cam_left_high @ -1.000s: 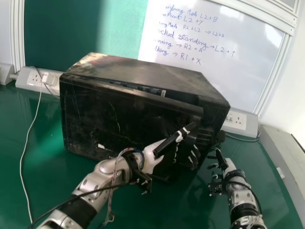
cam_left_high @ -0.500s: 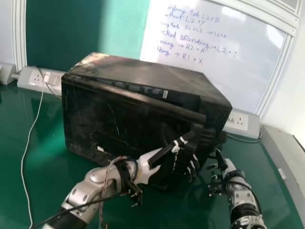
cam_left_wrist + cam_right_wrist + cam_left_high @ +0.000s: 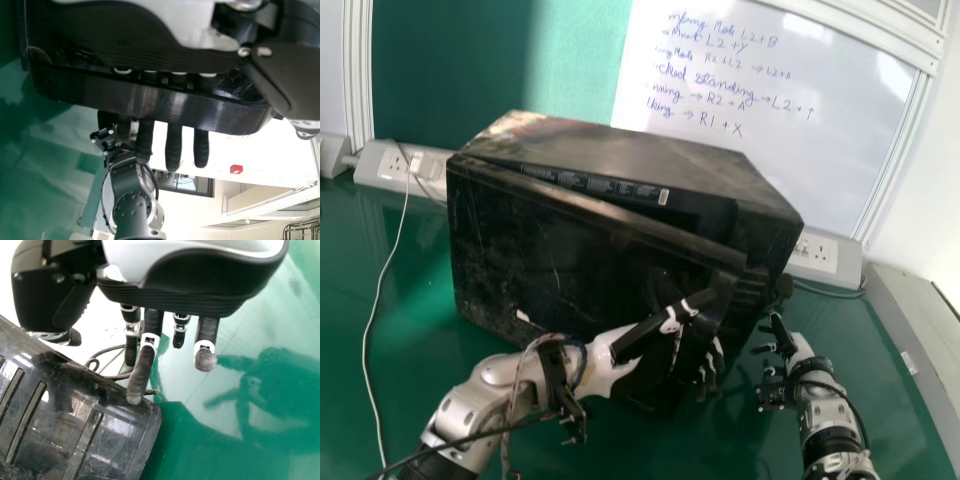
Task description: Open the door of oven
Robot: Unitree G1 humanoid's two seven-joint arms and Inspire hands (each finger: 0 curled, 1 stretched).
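In the head view the black oven (image 3: 680, 165) stands on the green table, its door (image 3: 560, 250) ajar with a gap along the top that widens to the right. My left hand (image 3: 615, 360) is at the door's right side, its fingers passing behind the upright handle (image 3: 722, 300). From the left wrist view, my left hand (image 3: 173, 145) has straight fingers reaching past the black handle bar (image 3: 150, 102), tips beyond it. My right hand (image 3: 788, 350) is right of the oven; in the right wrist view my right hand (image 3: 145, 360) has relaxed fingers beside a black oven corner (image 3: 145, 415).
A white cable (image 3: 375, 310) runs down the table's left side from a socket strip (image 3: 395, 165). Another socket strip (image 3: 828, 255) stands behind the oven's right side. A whiteboard (image 3: 770, 90) is behind, and a grey ledge (image 3: 910, 320) borders the table at right.
My left hand has moved left and toward the robot, and the door's right side has come outward with it, exposing more of the label strip. The right hand has stayed still.
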